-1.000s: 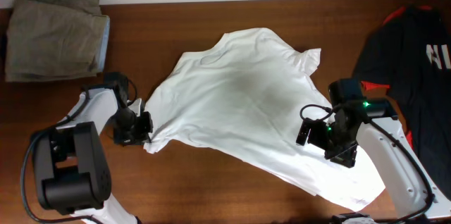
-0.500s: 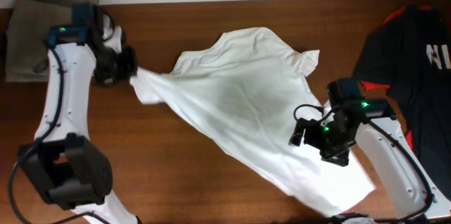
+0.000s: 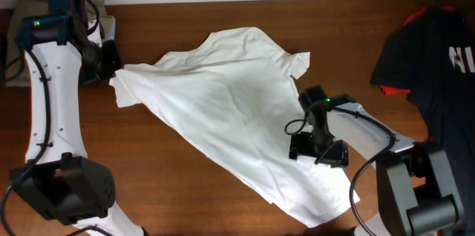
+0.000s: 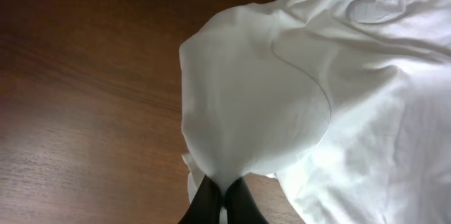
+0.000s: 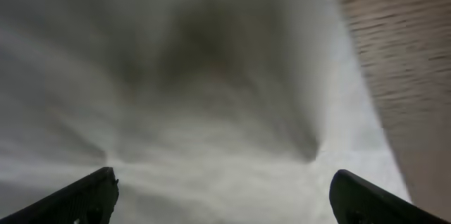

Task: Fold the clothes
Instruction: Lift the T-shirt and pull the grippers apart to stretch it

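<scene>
- Overhead: white T-shirt (image 3: 230, 110) is lying rumpled across mid table (image 3: 185, 191), running from far-left down to near-right, w/ collar side toward far edge.
- Left gripper (image 3: 113, 69) is sitting at the far-left tip of the shirt; the fabric is drawing to a point there.
- Right gripper (image 3: 318, 151) is sitting over the near-right part of the shirt, bare table just to its right.
- Black garment (image 3: 430, 65) w/ red trim is lying at right edge, apart from the shirt. Khaki garment (image 3: 22, 2) is showing only partly in far-left corner.
- Left wrist: left gripper fingers (image 4: 208, 203) are pressing together, pinching a bunch of white cloth, prob. the sleeve. Fabric is fanning out from the pinch; collar seam is showing upper right, bare wood on left.
- Right wrist: view is blurry. Right gripper fingers (image 5: 91, 192) are standing wide apart, clamping nothing. White cloth is filling the frame below them, w/ a strip of table at right. Can't tell if the tips are touching the fabric.
</scene>
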You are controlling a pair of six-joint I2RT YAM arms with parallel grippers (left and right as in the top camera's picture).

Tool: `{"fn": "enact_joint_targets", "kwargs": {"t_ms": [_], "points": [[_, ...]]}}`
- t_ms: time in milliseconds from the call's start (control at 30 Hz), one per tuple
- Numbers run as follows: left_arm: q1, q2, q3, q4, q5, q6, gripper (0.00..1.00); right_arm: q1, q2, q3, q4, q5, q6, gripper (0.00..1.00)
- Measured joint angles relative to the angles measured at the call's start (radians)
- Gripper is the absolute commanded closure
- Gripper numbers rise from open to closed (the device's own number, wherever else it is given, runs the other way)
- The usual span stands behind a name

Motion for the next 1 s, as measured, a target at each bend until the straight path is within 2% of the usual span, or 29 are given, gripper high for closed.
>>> {"fn": "enact_joint_targets", "kwargs": {"t_ms": [167, 200, 233, 267, 367, 467, 533, 567, 600, 633, 767, 800, 833, 900, 933, 967, 1000], "points": [[0.0, 0.0, 0.0, -0.012, -0.005, 0.0, 0.99, -0.004, 0.0, 0.0, 0.076, 0.06, 0.002, 0.0], [0.0, 0.0, 0.0, -0.012, -0.006, 0.0, 0.99, -0.01, 0.0, 0.0, 0.085, 0.059, 0.0, 0.06], [0.0, 0.0, 0.0, -0.013, -0.007, 0.0, 0.99, -0.032, 0.0, 0.0, 0.102, 0.055, -0.002, 0.19], [0.0, 0.0, 0.0, -0.014, -0.007, 0.0, 0.99, -0.062, 0.0, 0.0, 0.113, 0.051, -0.005, 0.22], [0.0, 0.0, 0.0, -0.015, -0.008, 0.0, 0.99, -0.137, 0.0, 0.0, 0.118, 0.048, -0.005, 0.17], [0.0, 0.0, 0.0, -0.015, -0.01, 0.0, 0.99, -0.146, 0.007, 0.0, 0.126, 0.043, -0.013, 0.15], [0.0, 0.0, 0.0, -0.016, -0.01, 0.0, 0.99, -0.146, 0.029, 0.004, 0.137, 0.024, -0.024, 0.3], [0.0, 0.0, 0.0, -0.015, -0.01, 0.0, 0.99, -0.146, 0.035, 0.007, 0.144, 0.008, -0.031, 0.51], [0.0, 0.0, 0.0, -0.015, -0.01, 0.0, 0.99, -0.146, 0.04, 0.013, 0.148, -0.001, -0.03, 0.85], [0.0, 0.0, 0.0, -0.015, -0.01, 0.0, 0.99, -0.146, 0.041, 0.014, 0.15, -0.003, -0.03, 0.96], [0.0, 0.0, 0.0, -0.014, -0.01, 0.0, 0.99, -0.177, 0.058, 0.042, 0.159, -0.032, -0.023, 0.96], [0.0, 0.0, 0.0, -0.014, -0.01, 0.0, 0.99, -0.22, 0.083, 0.106, 0.166, -0.026, -0.026, 0.97], [0.0, 0.0, 0.0, -0.015, -0.01, 0.0, 0.99, -0.238, 0.092, 0.158, 0.145, -0.025, -0.035, 0.96], [0.0, 0.0, 0.0, -0.013, -0.01, 0.0, 0.99, -0.278, 0.102, 0.414, 0.154, -0.024, -0.061, 0.96], [0.0, 0.0, 0.0, -0.015, -0.01, -0.001, 0.99, -0.288, 0.101, 0.55, 0.188, -0.02, -0.073, 0.88], [0.0, 0.0, 0.0, -0.014, -0.01, -0.001, 0.99, -0.292, 0.101, 0.631, 0.225, -0.018, -0.082, 0.35], [-0.003, 0.0, -0.004, -0.006, -0.006, -0.004, 0.99, -0.292, 0.1, 0.686, 0.285, -0.018, -0.089, 0.01]]}}
